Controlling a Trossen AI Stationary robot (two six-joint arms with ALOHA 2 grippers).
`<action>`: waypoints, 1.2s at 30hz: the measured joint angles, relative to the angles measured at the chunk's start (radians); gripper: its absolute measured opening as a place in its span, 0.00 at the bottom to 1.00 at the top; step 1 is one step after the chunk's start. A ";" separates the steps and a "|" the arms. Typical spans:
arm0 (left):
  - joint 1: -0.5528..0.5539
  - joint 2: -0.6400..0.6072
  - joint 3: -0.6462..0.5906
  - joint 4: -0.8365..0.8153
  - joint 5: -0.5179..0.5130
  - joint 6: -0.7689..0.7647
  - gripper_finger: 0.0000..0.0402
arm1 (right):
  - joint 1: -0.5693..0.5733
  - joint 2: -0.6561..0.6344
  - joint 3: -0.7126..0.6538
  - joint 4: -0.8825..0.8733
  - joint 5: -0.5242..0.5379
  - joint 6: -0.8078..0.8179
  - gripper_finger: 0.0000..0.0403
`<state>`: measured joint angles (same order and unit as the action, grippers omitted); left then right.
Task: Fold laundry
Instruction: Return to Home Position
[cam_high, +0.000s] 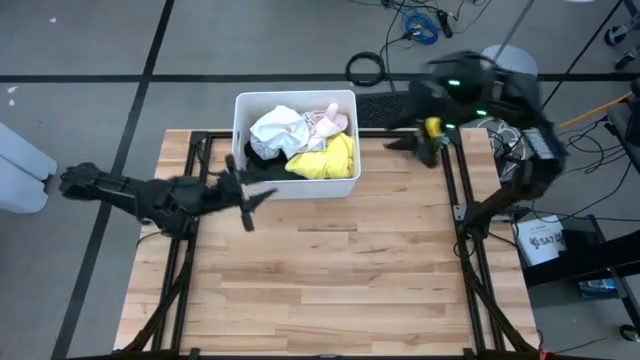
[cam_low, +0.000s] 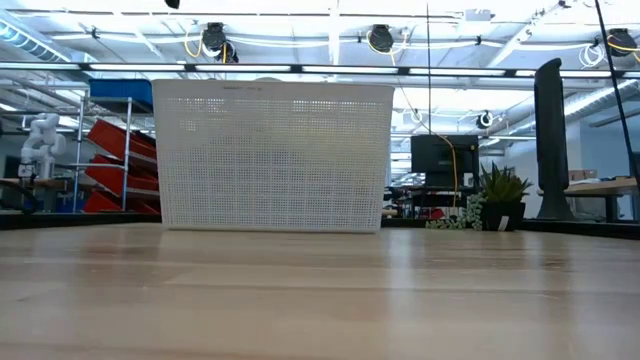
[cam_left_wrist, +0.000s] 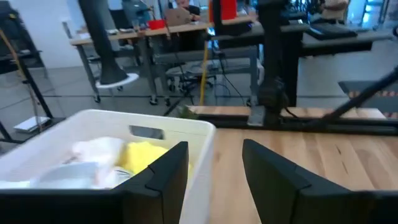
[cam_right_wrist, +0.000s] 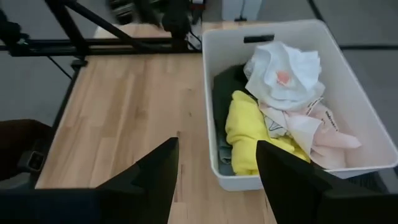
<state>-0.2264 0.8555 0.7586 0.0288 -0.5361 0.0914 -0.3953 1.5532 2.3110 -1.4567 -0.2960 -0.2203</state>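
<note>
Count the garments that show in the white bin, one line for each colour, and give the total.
White garment: 1
Yellow garment: 1
Pale pink garment: 1
Dark garment: 1
Total: 4 showing; others may lie hidden beneath.

We find the white bin blocking the back middle of the table, laundry filling it near the rim, bare wood open in front and either side.

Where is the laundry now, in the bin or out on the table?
In the bin. White, yellow, pink and dark clothes lie piled inside its walls; none shows on the table.
</note>
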 joint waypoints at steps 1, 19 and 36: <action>0.023 -0.027 0.000 -0.015 0.020 0.001 0.40 | 0.004 -0.031 -0.017 0.003 -0.001 0.000 0.50; 0.122 -0.523 -0.051 -0.432 0.116 -0.137 0.27 | 0.047 -0.820 -1.122 0.688 -0.002 0.175 0.50; 0.121 -0.583 -0.357 -0.330 0.177 -0.296 0.27 | 0.053 -1.031 -1.827 1.289 -0.052 0.379 0.50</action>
<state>-0.1051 0.2722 0.4016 -0.3013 -0.3593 -0.2043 -0.3428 0.5220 0.4836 -0.1675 -0.3481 0.1590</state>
